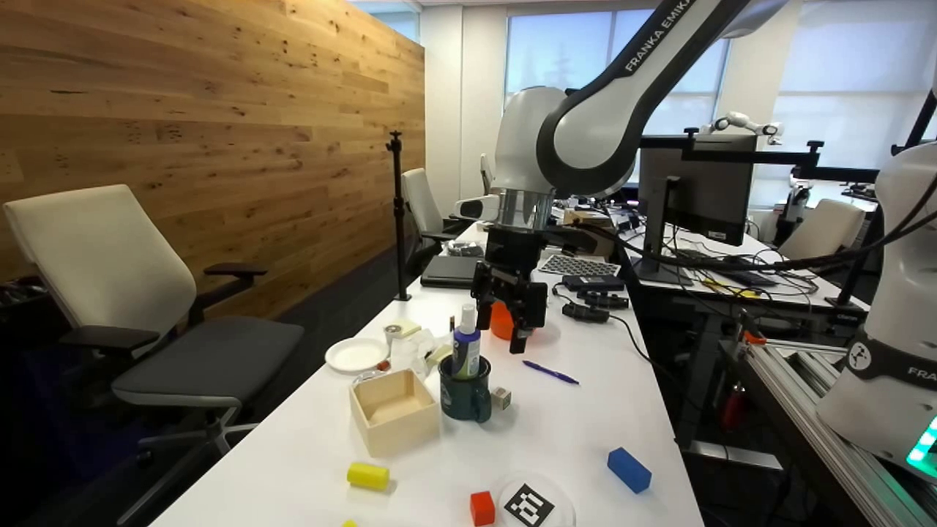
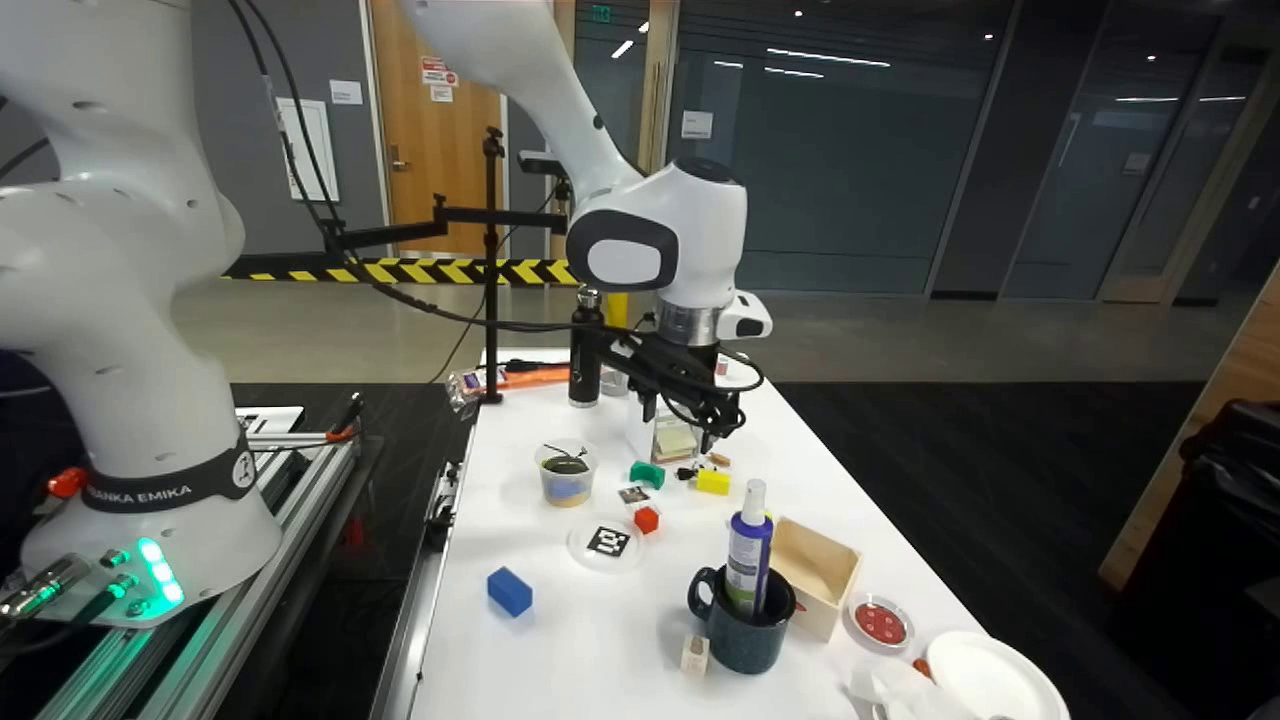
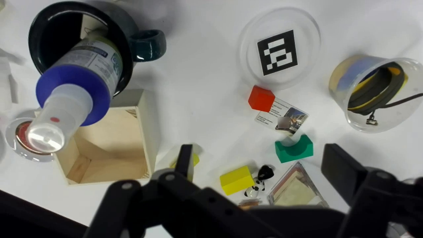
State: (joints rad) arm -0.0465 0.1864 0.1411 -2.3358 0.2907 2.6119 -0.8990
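High over the white table my gripper (image 3: 260, 155) stands open, its jaws wide apart with nothing between them. In both exterior views the gripper (image 1: 501, 337) (image 2: 680, 428) hangs pointing down. Below it, in the wrist view, lie a yellow block (image 3: 236, 180), a green block with a curved notch (image 3: 284, 155), a small panda figure (image 3: 252, 191) and a clear case of pale notes (image 3: 295, 191). A yellow cylinder (image 3: 196, 160) is partly hidden behind the left finger. A red cube (image 3: 261, 99) rests against a printed card (image 3: 269, 118). None of these is touched.
A purple-collared spray bottle (image 2: 748, 550) leans upright in a dark mug (image 2: 745, 645), beside an open wooden box (image 1: 395, 432). A blue block (image 1: 629, 470), a clear lid with a marker (image 3: 277, 79), a strap-filled plastic cup (image 3: 340, 79) and a white plate (image 2: 995, 680) also stand about.
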